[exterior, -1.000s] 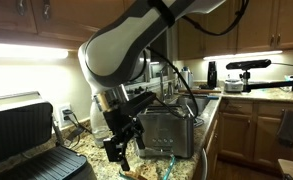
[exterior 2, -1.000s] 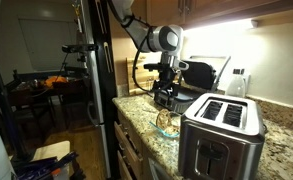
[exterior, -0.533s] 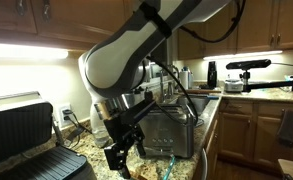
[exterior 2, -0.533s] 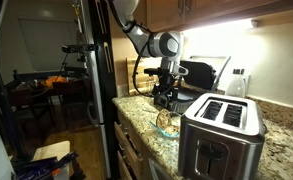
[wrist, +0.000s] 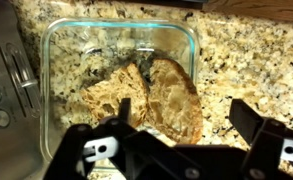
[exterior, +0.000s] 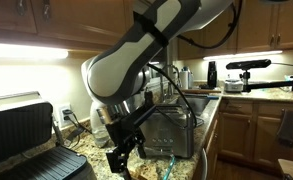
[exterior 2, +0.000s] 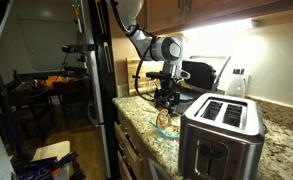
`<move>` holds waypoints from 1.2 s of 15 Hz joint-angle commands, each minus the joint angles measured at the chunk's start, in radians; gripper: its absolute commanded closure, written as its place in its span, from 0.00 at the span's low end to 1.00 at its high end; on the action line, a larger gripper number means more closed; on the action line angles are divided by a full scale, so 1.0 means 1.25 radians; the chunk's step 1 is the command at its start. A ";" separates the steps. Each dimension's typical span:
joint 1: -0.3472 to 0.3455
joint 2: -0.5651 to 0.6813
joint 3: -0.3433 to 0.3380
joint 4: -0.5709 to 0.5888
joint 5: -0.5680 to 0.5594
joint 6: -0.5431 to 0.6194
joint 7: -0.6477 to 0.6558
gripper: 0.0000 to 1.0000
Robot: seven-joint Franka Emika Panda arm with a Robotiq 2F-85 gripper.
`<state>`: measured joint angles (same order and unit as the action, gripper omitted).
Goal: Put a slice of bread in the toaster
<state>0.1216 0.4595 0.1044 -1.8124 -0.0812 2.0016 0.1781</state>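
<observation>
Tool: we see the tool (wrist: 184,128) with its jaws spread wide in the wrist view, one finger toward each lower corner; nothing is gripped between them; it hangs over the glass dish (wrist: 116,23), above the bread; we cannot tell whether it touches anything.
Slice of bread: the slice of bread (wrist: 176,90) leans tilted on the rim of the glass dish, tan-brown with a darker crust; a paler slice (wrist: 108,98) lies against it on the toaster side; which overlaps which we cannot tell.
Toaster: the toaster (wrist: 0,90) stands just beside the dish, its round buttons showing at the edge of the wrist view; in an exterior view the toaster (exterior 2: 221,135) shows two slots in its top.
Worktop: the speckled granite worktop (wrist: 246,60) carries both dish and toaster.
Arm: in an exterior view the arm (exterior: 136,60) bends down in front of the toaster, with the tool pointing at the worktop.
Grill press: a black grill press (exterior: 21,125) stands with its lid raised, well apart from the dish.
</observation>
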 commanded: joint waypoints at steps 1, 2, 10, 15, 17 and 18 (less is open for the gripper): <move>0.014 0.004 -0.013 0.003 0.014 0.014 0.014 0.00; 0.014 0.005 -0.013 0.004 0.014 0.014 0.014 0.00; 0.013 0.010 -0.013 0.005 0.016 0.016 0.016 0.00; 0.013 0.022 -0.015 0.012 0.017 0.015 0.017 0.00; 0.013 0.026 -0.016 0.016 0.017 0.015 0.018 0.00; 0.013 0.027 -0.017 0.017 0.017 0.015 0.019 0.00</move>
<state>0.1218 0.4861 0.1022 -1.7994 -0.0777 2.0030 0.1814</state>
